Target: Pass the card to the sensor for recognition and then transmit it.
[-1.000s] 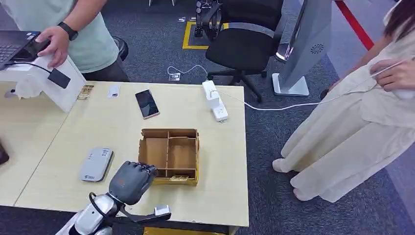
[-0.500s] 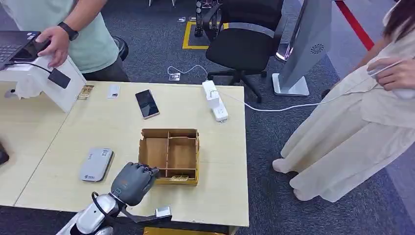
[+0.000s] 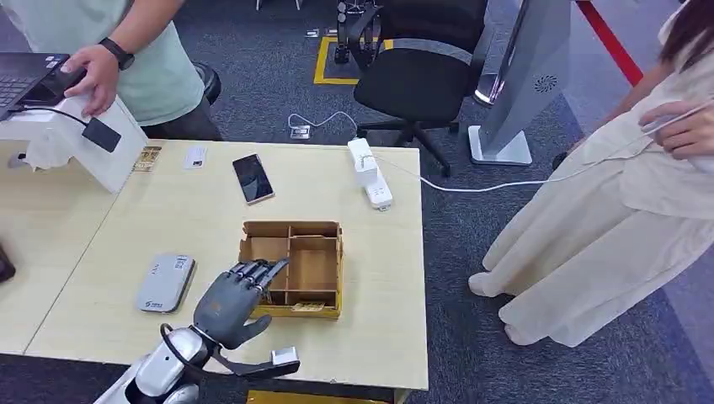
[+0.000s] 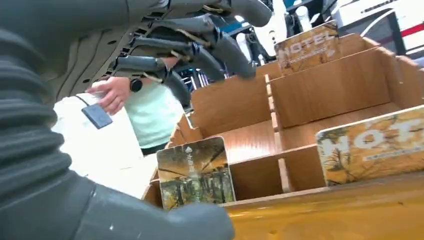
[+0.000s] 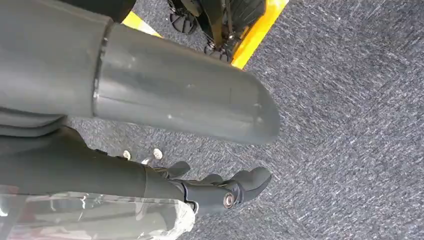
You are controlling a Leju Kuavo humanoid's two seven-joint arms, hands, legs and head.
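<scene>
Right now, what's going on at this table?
The robot's left hand reaches with fingers spread over the near left corner of the divided cardboard box, holding nothing. Hotel key cards stand upright in the box's front slots, and none has been picked up. The grey card sensor lies on the table to the left of the box, untouched. The right hand hangs over the carpet, fingers loosely curled and holding nothing. One person stands at the far left by a laptop, another to the right.
</scene>
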